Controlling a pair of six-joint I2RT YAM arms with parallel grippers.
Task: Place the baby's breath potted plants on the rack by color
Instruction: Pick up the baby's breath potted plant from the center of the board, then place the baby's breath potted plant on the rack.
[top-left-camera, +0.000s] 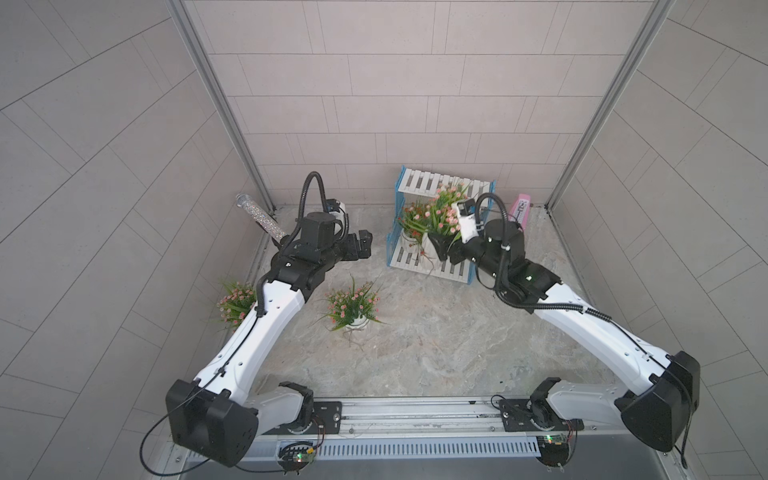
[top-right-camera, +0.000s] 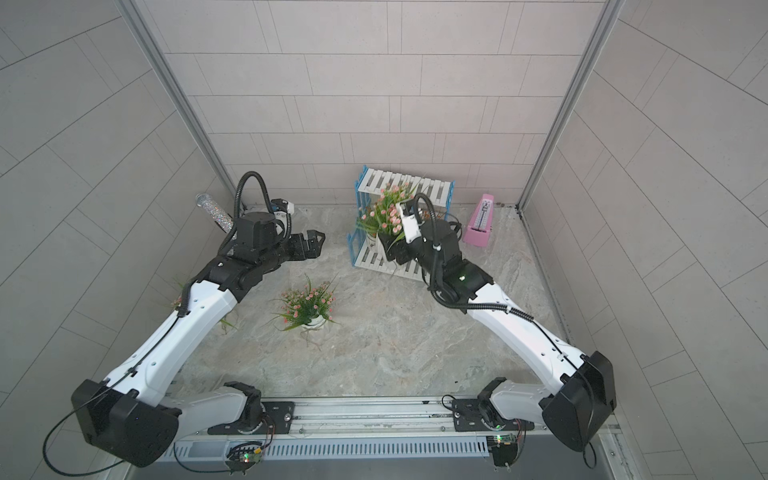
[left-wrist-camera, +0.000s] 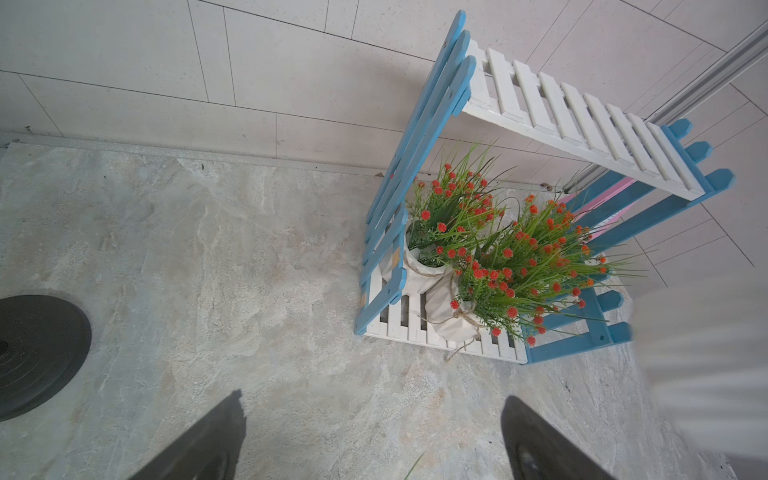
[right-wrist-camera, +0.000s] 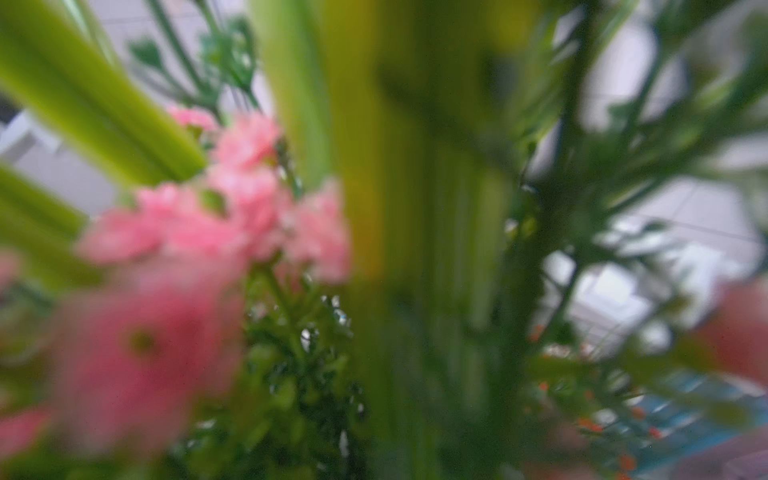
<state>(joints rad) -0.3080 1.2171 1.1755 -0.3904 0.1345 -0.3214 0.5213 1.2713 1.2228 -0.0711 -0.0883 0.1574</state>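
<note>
The left wrist view shows the rack's (left-wrist-camera: 582, 120) lower tier: an orange-red plant (left-wrist-camera: 453, 212) by the blue frame, and another orange-red plant (left-wrist-camera: 536, 257) touching it. The left gripper (left-wrist-camera: 374, 436) hovers, jaws spread. The right wrist view is all blurred raised pink plant (right-wrist-camera: 245, 199). The right gripper (top-left-camera: 440, 249) sits beneath its foliage at the rack, holding the plant. A mid-table pink plant (top-left-camera: 353, 305) and an arm-side pink plant (top-left-camera: 237, 301) stand on the table (top-left-camera: 436, 353).
</note>
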